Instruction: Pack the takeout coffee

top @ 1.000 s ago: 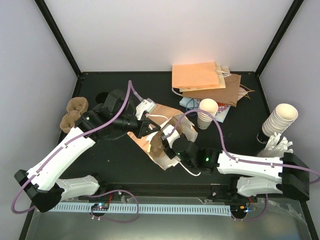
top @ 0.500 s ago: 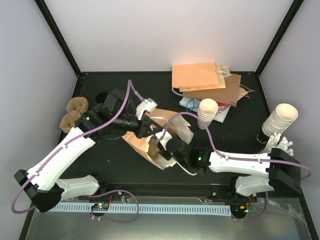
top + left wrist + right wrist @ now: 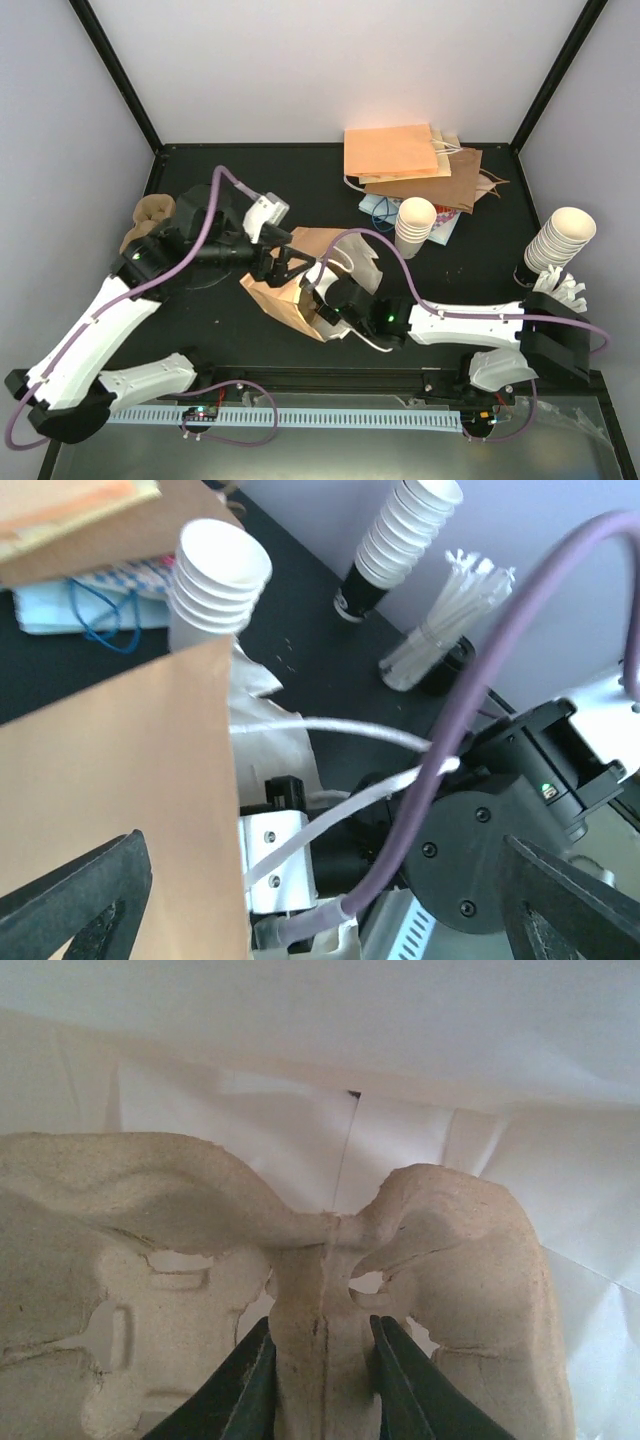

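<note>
No takeout coffee with a black lid shows in any view. A brown paper bag (image 3: 285, 295) lies on its side in the middle of the table, its white inside (image 3: 358, 262) facing right. My right gripper (image 3: 327, 300) reaches into the bag's mouth. In the right wrist view the right gripper (image 3: 322, 1350) is shut on the middle post of a moulded-pulp cup carrier (image 3: 440, 1250), with the white bag lining behind it. My left gripper (image 3: 282, 266) stands wide open at the bag's upper edge. In the left wrist view the left gripper (image 3: 320, 920) holds nothing beside the bag wall (image 3: 110, 780).
Flat paper bags (image 3: 405, 160) are piled at the back. One stack of lidless white cups (image 3: 415, 228) stands near the middle, another (image 3: 560, 240) at the right beside white stirrers (image 3: 556, 290). Brown pulp carriers (image 3: 150, 215) lie at the left, under the left arm.
The left gripper has opened, let go of the bag's edge and moved slightly up and to the left. The right arm has pushed the carrier farther left into the bag, which slid left.
</note>
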`<state>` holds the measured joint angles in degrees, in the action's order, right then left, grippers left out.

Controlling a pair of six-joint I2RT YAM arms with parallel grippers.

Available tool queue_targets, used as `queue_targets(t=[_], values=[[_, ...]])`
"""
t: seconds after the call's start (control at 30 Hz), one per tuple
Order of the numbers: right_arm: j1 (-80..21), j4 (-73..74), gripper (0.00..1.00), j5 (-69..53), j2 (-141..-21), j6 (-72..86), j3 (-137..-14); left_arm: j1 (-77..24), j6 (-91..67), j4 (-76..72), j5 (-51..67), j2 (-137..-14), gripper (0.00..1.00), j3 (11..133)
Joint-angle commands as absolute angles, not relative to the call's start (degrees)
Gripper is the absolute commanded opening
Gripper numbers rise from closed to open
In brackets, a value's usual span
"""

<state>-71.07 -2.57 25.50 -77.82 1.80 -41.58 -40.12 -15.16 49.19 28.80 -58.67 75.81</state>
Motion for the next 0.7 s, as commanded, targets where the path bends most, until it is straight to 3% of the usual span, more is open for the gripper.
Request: queue_targets(t=[0.0,0.13,0.37,0.67], values=[[-71.04,-3.19,0.25,25.11,-78.72,2.60,-40.97,-38.19,-16.22,55.82,16.76,-55.10,0.97,81.50],[-71.10,-3.51,0.25,24.36,-78.73,2.55,-41.51,-27.46,-17.98,60.10,13.65,-55.21,0.98,79.21],[-71.10,-2.93,0.25,23.56,-79.78,3.20,-42.90,-9.60,-18.14,48.48,26.24,-61.10,0.95,60.19],[-71.10,-1.66,0.25,23.59,-79.89,3.25,-44.41,-8.05,-19.42,40.43,25.58,-74.65,0.91,57.09]])
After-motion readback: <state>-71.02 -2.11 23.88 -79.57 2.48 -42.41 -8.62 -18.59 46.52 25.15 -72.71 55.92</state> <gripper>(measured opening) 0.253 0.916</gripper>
